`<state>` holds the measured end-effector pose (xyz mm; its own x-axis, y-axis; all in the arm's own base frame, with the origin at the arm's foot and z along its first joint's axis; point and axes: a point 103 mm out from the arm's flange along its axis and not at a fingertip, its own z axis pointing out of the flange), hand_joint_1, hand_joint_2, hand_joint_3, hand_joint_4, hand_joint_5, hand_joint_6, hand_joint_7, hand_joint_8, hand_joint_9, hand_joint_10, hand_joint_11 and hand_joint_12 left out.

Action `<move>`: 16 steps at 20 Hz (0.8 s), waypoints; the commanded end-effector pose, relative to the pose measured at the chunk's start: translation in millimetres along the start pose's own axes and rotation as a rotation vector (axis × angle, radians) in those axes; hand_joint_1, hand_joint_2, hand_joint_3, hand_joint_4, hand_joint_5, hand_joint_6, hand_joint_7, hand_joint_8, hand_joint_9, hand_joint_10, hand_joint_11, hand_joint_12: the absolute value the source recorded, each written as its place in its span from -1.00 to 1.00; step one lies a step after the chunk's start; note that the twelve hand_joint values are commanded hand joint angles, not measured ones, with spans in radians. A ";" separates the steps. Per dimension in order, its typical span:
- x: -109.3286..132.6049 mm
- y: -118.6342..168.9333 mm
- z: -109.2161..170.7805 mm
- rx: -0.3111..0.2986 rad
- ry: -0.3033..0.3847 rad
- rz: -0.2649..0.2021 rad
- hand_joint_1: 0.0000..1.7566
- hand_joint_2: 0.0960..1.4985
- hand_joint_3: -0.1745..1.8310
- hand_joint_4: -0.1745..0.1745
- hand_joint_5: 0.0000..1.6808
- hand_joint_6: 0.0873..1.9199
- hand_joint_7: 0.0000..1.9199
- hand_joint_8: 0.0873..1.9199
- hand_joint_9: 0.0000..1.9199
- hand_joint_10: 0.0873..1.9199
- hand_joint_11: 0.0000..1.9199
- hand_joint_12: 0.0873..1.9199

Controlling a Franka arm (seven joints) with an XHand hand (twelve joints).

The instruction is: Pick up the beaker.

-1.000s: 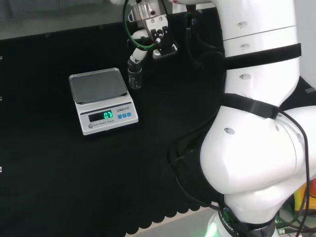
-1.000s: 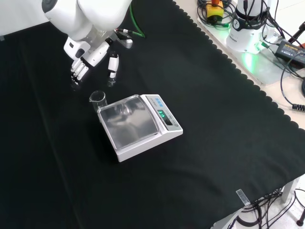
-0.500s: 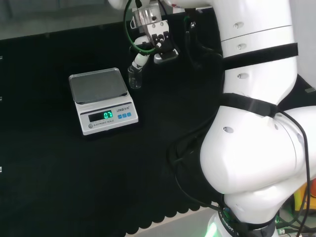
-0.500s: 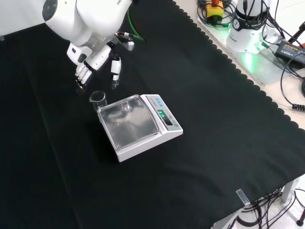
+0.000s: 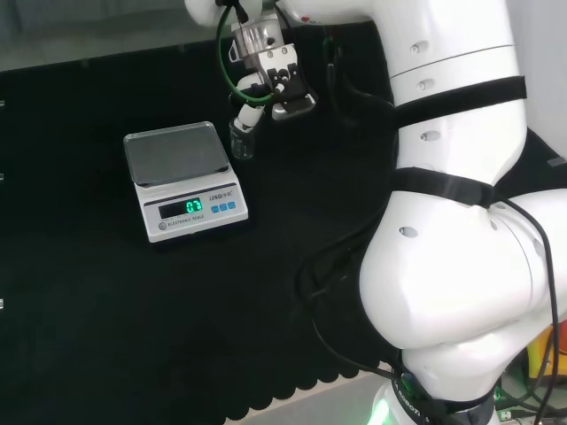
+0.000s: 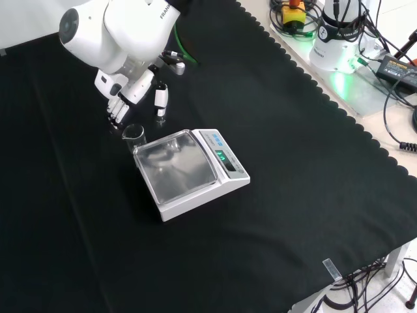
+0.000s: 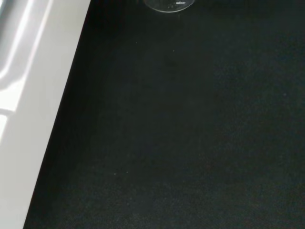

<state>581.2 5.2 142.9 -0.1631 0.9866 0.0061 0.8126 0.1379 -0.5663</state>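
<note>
Clear glass, small and cylindrical, the beaker point(image 6: 133, 134) stands upright on the black cloth point(image 6: 293, 169), just beside the far corner of the scale point(image 6: 189, 171) in the front view. In the head view we find the beaker point(image 5: 241, 140) at the right of the scale's point(image 5: 183, 181) steel pan, close to its edge. We cannot tell whether it holds anything.

We see the hand point(image 6: 130, 90) above and just behind the beaker in the front view, black and white, its fingers point(image 6: 118, 111) pointing down, fairly straight and spread from the thumb point(image 6: 159, 100), with nothing between them. In the head view one finger point(image 5: 246, 112) reaches down to the beaker's rim; we cannot tell whether it touches the glass.

The scale is a white plastic box with a square brushed-metal pan and a lit green display on its sloped front. In the wrist view its white side point(image 7: 33, 119) runs as a smooth band across matte, finely woven cloth point(image 7: 190, 133).

The cloth covers the bench and ends in a scalloped hem. Beyond that hem in the front view, cables point(image 6: 397, 85) lie on a pale surface near the arm's base point(image 6: 335, 32), which glows green.
</note>
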 end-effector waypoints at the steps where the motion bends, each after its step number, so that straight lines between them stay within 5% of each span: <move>1: 6.2 7.6 1.1 0.018 -0.016 -0.008 -0.24 0.43 -1.00 -0.73 -0.86 -1.00 -1.00 -0.38 -1.00 -0.15 -0.78 0.48; 12: -0.3 22.4 11.3 0.066 -0.064 0.010 -0.17 0.44 -1.00 -0.73 -0.85 -1.00 -1.00 -0.39 -1.00 -0.15 -0.78 0.48; 16: -25.9 15.3 15.5 0.060 -0.049 0.002 -0.15 0.45 -1.00 -0.73 -0.84 -1.00 -1.00 -0.38 -1.00 -0.15 -0.78 0.48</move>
<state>596.3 3.5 123.0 -0.1916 0.9807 -0.0382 0.7887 0.1307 -0.6007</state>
